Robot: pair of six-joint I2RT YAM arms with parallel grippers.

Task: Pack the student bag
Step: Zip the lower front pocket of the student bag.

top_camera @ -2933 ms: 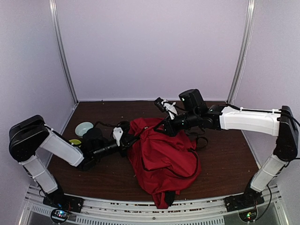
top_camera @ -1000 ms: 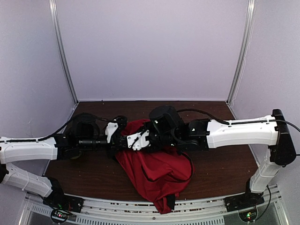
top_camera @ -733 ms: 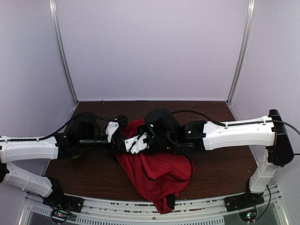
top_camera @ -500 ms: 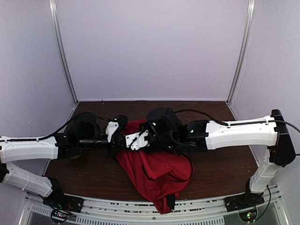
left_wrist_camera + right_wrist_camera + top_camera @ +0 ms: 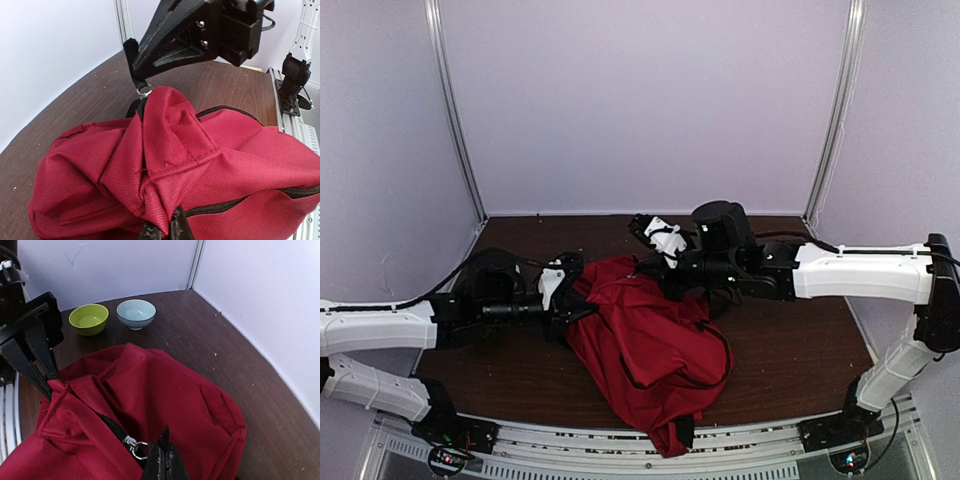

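At the bottom edge of the left wrist view, left hand (image 5: 165,231) is clenched on a bunched fold of red fabric at the upper end of the student bag (image 5: 640,345). Right hand (image 5: 162,461) is pinched shut on the zip pull (image 5: 136,446), with the metal ring just beside its tips. The hands face each other across the bag's top, and the cloth is ridged up between them. The bag lies slumped mid-tabletop (image 5: 800,340), its lower end toward the near edge. Green bowl (image 5: 89,318) and pale blue bowl (image 5: 136,313) sit side by side beyond the bag, apart from it.

Risks (judgement):
- The pull is small and the grip is thin, so a sideways tug could slip it free.
- The fold may drag out of the left hand if the zip binds.
- Bunched cloth near the slider could jam the teeth.

Not resolved:
- How far the zip is open.
- The bag's opening and inside.
- No items to pack are identifiable.
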